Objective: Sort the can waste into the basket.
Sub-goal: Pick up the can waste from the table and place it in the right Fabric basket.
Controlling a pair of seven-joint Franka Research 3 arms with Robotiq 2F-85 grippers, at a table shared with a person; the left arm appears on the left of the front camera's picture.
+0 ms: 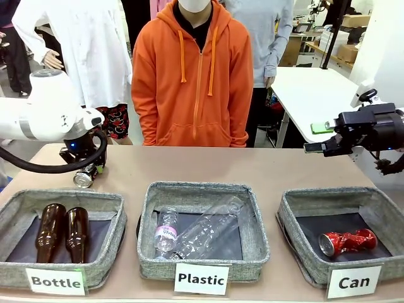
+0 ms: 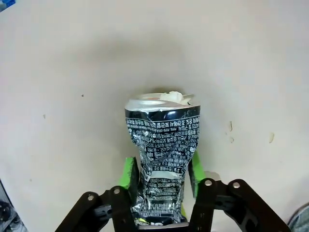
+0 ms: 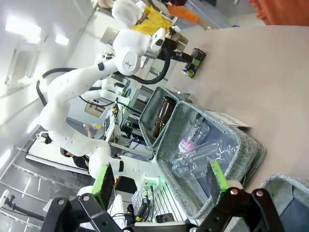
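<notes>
Three grey woven baskets stand in a row along the near edge of the worktop (image 1: 252,165), each bearing a white card with black lettering. The left basket (image 1: 19,208), marked "Bottle", holds two brown glass bottles (image 1: 62,232) lying side by side. The middle basket (image 1: 252,214), marked "Plastic", holds clear plastic bottles (image 1: 201,232), one with a pink-and-white label whose print is too small to read. The basket (image 1: 297,211) at the near right corner, marked "Can", holds the crushed red can (image 1: 347,242) on its dark lining. The left gripper (image 1: 88,172) hangs near the far left edge of the worktop, behind the "Bottle" basket; its green pads (image 2: 129,172) are closed against the dented waist of the black-and-silver can (image 2: 163,159), which is covered in fine white print that cannot be read and shows its silver end away from the wrist. The right gripper (image 1: 315,137) hovers above the far right edge with its fingers (image 3: 104,180) spread wide and nothing between them. A person in an orange hooded top (image 1: 192,82) stands at the far edge.
</notes>
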